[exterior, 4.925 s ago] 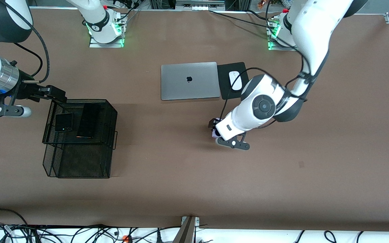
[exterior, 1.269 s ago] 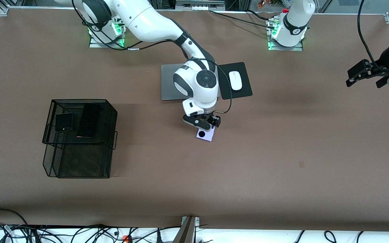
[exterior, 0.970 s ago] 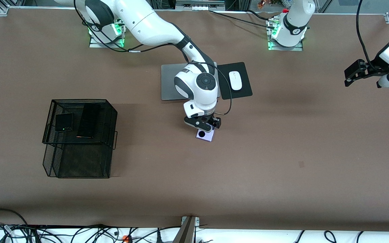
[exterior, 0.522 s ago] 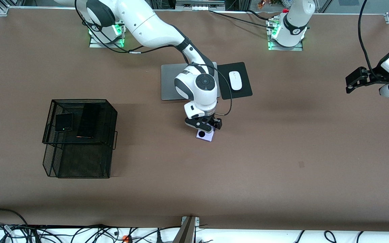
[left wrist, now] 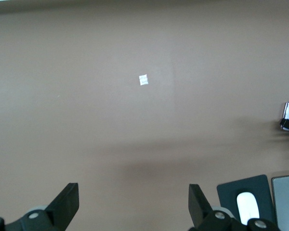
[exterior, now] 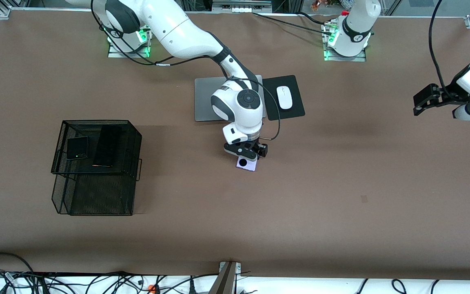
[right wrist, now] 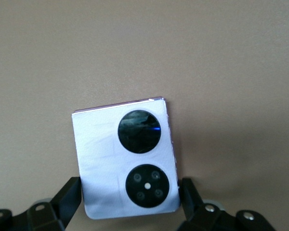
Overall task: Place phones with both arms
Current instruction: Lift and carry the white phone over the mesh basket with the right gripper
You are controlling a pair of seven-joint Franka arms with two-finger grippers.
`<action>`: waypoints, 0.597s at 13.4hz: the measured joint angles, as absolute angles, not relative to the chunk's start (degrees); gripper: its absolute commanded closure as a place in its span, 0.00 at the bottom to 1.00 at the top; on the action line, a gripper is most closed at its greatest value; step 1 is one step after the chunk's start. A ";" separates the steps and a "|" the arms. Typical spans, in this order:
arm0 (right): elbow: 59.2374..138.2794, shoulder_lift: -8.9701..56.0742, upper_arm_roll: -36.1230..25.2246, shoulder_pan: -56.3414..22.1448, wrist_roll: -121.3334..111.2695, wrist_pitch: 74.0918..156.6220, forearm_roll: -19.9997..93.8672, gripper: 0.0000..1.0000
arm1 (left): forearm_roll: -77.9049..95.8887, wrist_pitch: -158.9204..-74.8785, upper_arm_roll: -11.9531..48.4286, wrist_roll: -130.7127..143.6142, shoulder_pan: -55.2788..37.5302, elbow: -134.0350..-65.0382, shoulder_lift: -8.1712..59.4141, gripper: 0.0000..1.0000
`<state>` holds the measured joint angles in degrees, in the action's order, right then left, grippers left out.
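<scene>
The white-lavender phone (exterior: 249, 165) (right wrist: 125, 159), with two black circles, lies flat on the brown table, nearer to the front camera than the laptop. My right gripper (exterior: 246, 154) (right wrist: 130, 192) is down over it, and its fingers (right wrist: 70, 192) are closing toward the phone's two long sides at the lens end. A small squarish black phone (exterior: 76, 147) and a long slim black phone (exterior: 107, 145) lie on top of the black wire basket (exterior: 96, 204). My left gripper (exterior: 422, 101) (left wrist: 133, 192) hangs open and empty over bare table at the left arm's end.
A silver laptop (exterior: 206, 100) lies at the table's middle near the robot bases, with a white mouse (exterior: 284, 97) on a black pad (exterior: 296, 109) beside it. The wire basket stands toward the right arm's end. A small pale mark (left wrist: 143, 80) dots the tabletop.
My right gripper's fingers are closing in toward the white-lavender phone's sides after lowering over it. The left arm has moved up and far across to its end of the table, still open.
</scene>
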<state>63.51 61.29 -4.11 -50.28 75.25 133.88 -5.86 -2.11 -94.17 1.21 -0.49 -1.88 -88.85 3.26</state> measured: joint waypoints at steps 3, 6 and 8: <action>63.50 61.38 -4.11 -50.35 75.25 133.96 -6.46 0.62 | -2.07 -95.28 0.99 -0.49 -1.27 -89.94 3.24 0.00; 63.42 61.37 -4.13 -50.35 75.25 133.95 -6.67 1.00 | -2.07 -95.30 1.10 -0.49 -1.21 -89.94 3.15 0.00; 63.37 61.37 -4.32 -50.34 75.24 133.80 -6.69 1.00 | -2.07 -95.30 1.11 -0.49 -1.20 -89.94 3.11 0.00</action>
